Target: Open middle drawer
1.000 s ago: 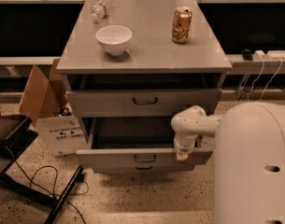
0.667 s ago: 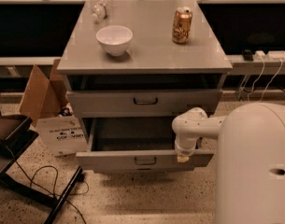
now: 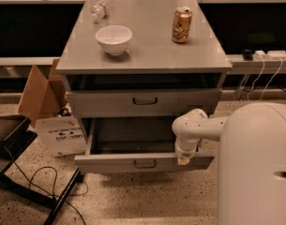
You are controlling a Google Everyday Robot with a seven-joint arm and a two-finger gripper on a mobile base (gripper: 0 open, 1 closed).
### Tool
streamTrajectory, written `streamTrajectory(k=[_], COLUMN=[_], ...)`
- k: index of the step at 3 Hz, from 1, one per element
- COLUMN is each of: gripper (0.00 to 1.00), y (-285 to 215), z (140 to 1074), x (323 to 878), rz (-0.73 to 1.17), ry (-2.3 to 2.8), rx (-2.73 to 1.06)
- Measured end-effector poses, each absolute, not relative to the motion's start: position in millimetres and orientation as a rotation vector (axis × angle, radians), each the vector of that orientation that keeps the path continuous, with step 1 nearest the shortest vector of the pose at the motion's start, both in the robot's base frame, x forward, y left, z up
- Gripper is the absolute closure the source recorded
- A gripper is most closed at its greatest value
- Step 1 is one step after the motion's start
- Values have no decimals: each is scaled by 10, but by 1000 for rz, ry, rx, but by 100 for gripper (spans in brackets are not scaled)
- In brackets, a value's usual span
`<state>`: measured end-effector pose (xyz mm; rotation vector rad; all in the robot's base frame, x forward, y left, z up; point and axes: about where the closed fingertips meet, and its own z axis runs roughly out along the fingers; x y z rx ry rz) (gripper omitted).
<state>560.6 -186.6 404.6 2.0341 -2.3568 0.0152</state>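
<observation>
At right end of middle drawer [image 3: 109, 164] front, gripper [image 3: 182, 160] on top edge; grip state unclear. Drawer open; next, likely pull it further.

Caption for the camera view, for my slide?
Gripper at the pulled-out middle drawer front edge, right of its handle.

A white bowl [image 3: 114, 39] and a gold drinks can [image 3: 182, 25] stand well apart on a grey cabinet top [image 3: 152, 57]. Left of the cabinet, an open cardboard box [image 3: 39, 95] stands with a white printed side [image 3: 65, 136]. Black cables [image 3: 37, 184] trail across the speckled floor [image 3: 147, 196].
</observation>
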Motion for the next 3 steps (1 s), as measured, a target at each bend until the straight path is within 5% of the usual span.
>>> streamTrajectory(k=[3], gripper=[100], y=[-1926], z=[4089], x=[5455], rz=[8], ry=[-2358], rx=[2013])
